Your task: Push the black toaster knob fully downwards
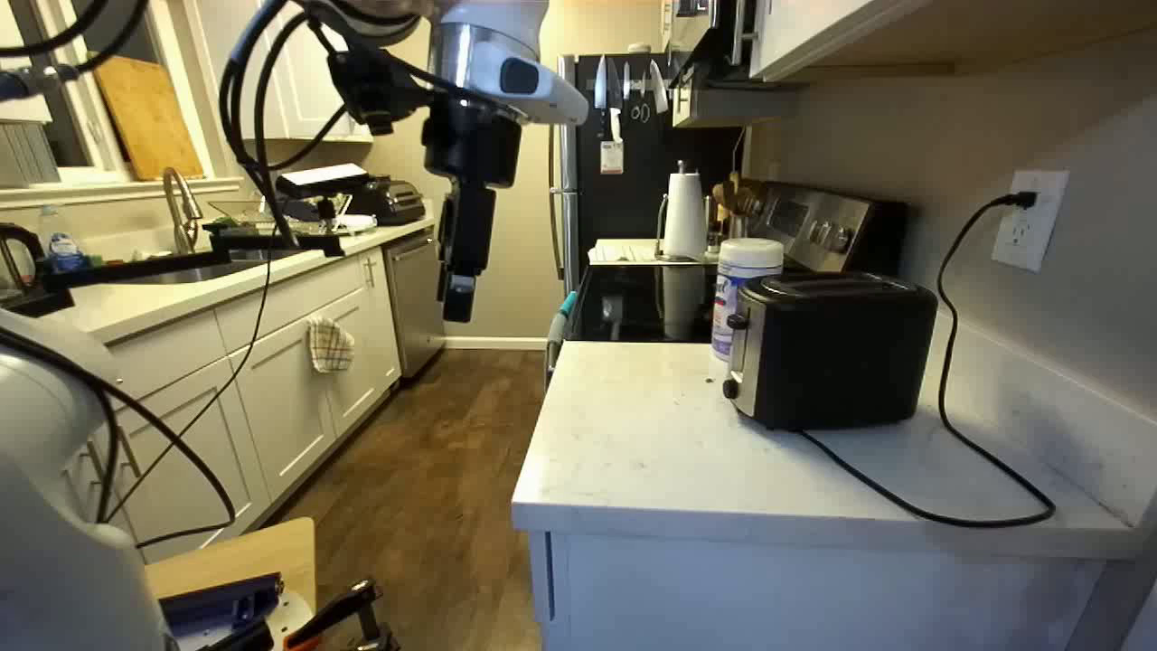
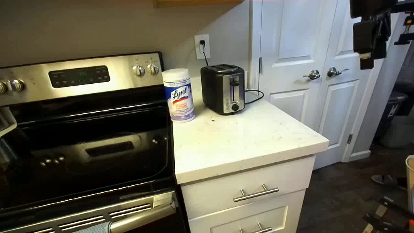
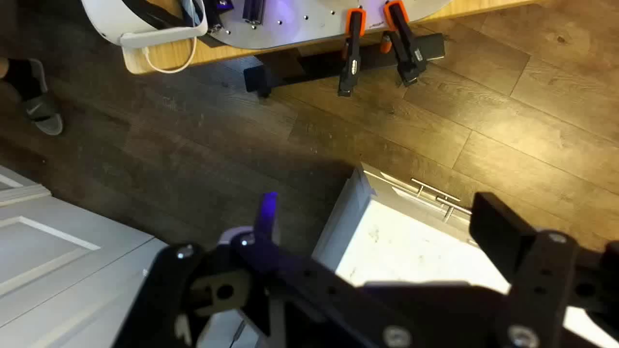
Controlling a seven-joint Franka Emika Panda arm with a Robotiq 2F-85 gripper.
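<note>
The black toaster [image 1: 841, 353] stands upright on the white counter [image 1: 633, 434]; it also shows in an exterior view [image 2: 212, 89]. Its lighter end panel carries a black lever knob [image 2: 234, 83] near the top of a vertical slot; the knob also shows in profile [image 1: 738, 322]. A round black dial [image 2: 235, 107] sits below it. My gripper [image 1: 458, 303] hangs in the air, pointing down, well apart from the toaster; it also shows at the upper right [image 2: 368, 60]. In the wrist view the gripper [image 3: 382, 217] is open with nothing between its fingers. The toaster is out of the wrist view.
A white Lysol container [image 2: 179, 97] stands close beside the toaster, towards the black stove [image 2: 97, 145]. The toaster's black cord [image 1: 949, 523] loops over the counter to a wall outlet [image 1: 1030, 220]. An upper cabinet [image 1: 868, 41] overhangs the counter.
</note>
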